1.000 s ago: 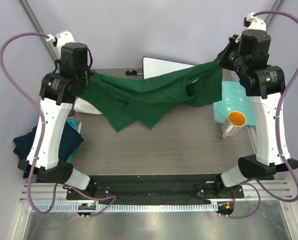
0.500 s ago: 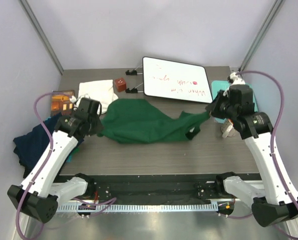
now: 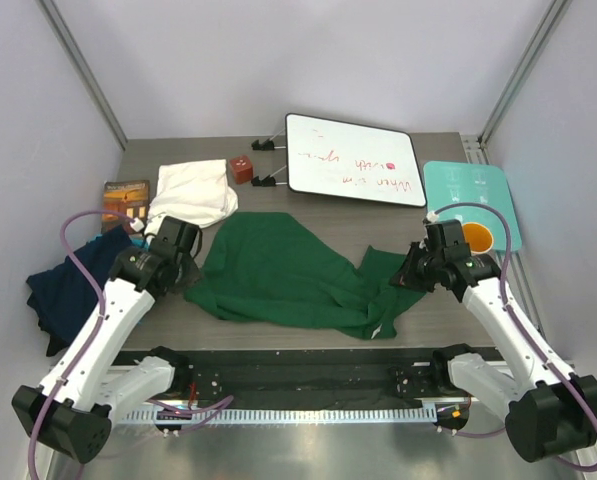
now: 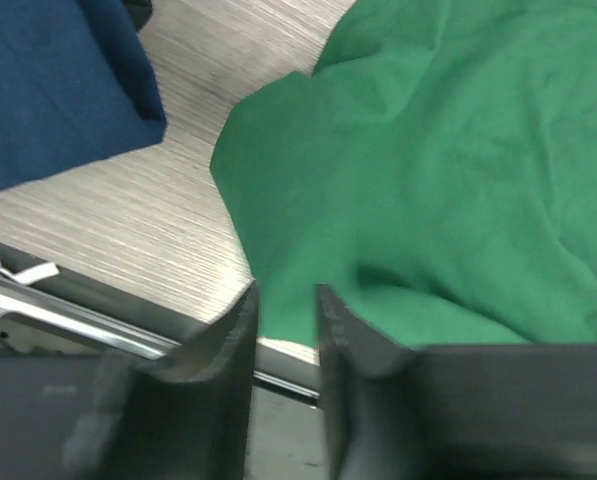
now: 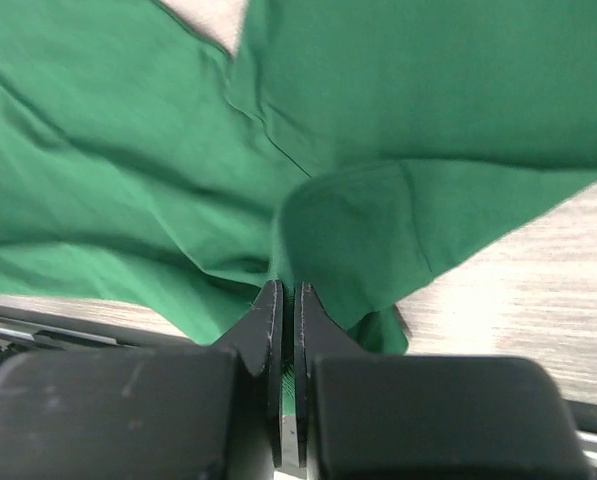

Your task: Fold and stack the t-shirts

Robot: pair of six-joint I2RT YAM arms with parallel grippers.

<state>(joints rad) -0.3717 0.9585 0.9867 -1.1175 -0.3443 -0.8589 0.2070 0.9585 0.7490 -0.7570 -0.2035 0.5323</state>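
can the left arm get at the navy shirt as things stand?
Probably yes. The navy t-shirt lies close beside the left gripper, with only bare table between them and nothing on top of it. The jaws stand slightly apart over the dark green t-shirt edge, so it would need to lift clear first.

Overhead and close wrist views share the green t-shirt (image 3: 288,275).

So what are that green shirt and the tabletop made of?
The dark green t-shirt looks like soft matte cloth, probably cotton: it creases and drapes. The table looks like grey wood-grain laminate, judging by fine straight streaks; real wood is possible.
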